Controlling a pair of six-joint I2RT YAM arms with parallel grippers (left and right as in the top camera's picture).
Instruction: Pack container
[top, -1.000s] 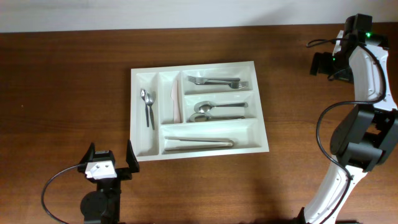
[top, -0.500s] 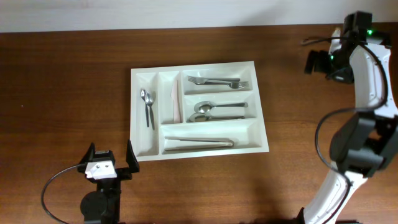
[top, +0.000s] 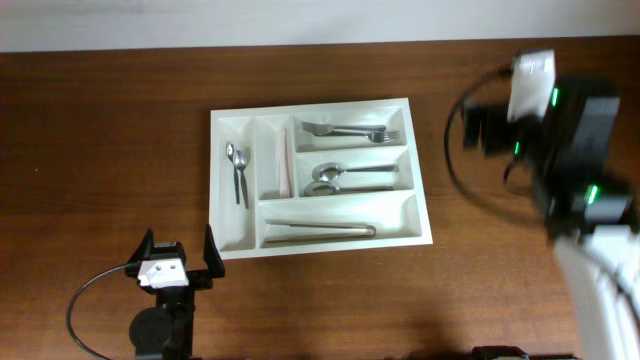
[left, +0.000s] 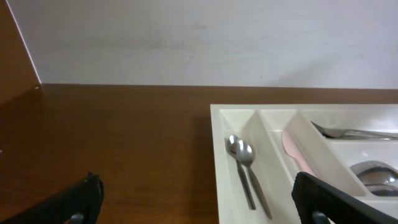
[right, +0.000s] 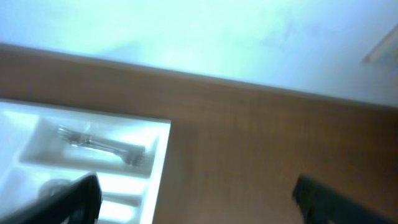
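Note:
The white five-compartment container (top: 216, 190) lies in the middle of the table. It holds two small spoons (top: 238, 172), a pink item (top: 285, 165), forks (top: 345, 130), large spoons (top: 345, 178) and tongs (top: 320, 230). My left gripper (top: 178, 250) is open and empty, at the container's front left corner. In the left wrist view its fingers (left: 202, 208) frame the container's left rim (left: 217, 162) and the small spoons (left: 242, 168). My right gripper (top: 485, 128) is blurred, right of the container. Its wrist view shows open, empty fingers (right: 202, 202) over bare wood, beside the container's right rim (right: 158, 162) and the forks (right: 106, 146).
The brown wooden table (top: 100, 150) meets a white wall (top: 300, 20) along its far edge. The right arm's body (top: 585, 200) is blurred at the right side. A black cable (top: 90, 295) loops beside the left arm's base.
My right arm has swung left and upward from the far right corner and is motion-blurred. The left arm and the container's contents have not moved.

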